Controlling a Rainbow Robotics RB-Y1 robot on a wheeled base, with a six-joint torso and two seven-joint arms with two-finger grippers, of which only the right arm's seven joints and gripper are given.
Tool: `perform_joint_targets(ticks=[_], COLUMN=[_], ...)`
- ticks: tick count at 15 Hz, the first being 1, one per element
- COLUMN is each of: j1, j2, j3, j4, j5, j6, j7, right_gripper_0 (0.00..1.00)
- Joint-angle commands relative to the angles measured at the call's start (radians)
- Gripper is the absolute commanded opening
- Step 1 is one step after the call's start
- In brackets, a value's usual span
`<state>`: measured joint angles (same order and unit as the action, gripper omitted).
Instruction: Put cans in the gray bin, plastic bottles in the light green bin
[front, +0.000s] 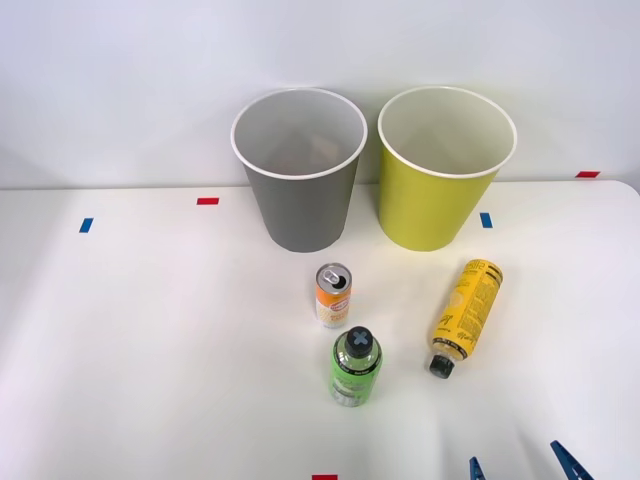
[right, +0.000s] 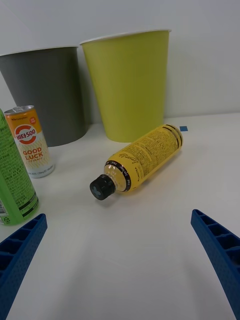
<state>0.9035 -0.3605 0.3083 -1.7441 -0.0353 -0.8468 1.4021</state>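
Observation:
The gray bin (front: 300, 205) (right: 47, 95) stands at the back with the light green bin (front: 438, 205) (right: 132, 85) to its right. A dim reddish shape lies at the gray bin's bottom. In front of them an orange and white can (front: 333, 296) (right: 30, 142) stands upright. Just nearer stands a green plastic bottle (front: 356, 368) (right: 12, 177). To the right lies a yellow plastic bottle (front: 465, 315) (right: 145, 157), its black cap pointing toward me. My right gripper (front: 522, 468) (right: 120, 255) is open near the table's front edge, short of the yellow bottle's cap, holding nothing.
The white table (front: 150, 330) carries small red and blue tape marks (front: 207, 201) near the back and along the front edge. A pale wall rises right behind the bins. Open tabletop spreads to the left of the can and to the right of the yellow bottle.

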Motion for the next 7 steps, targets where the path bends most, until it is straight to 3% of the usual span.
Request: perform_joint_targets(ticks=[1, 7], j1=[0.000, 0.000], j2=[0.000, 0.000], j3=[0.000, 0.000], j4=[0.000, 0.000], j5=[0.000, 0.000], j6=[0.000, 0.000], j7=[0.000, 0.000], right_gripper_0=[1.00, 1.00])
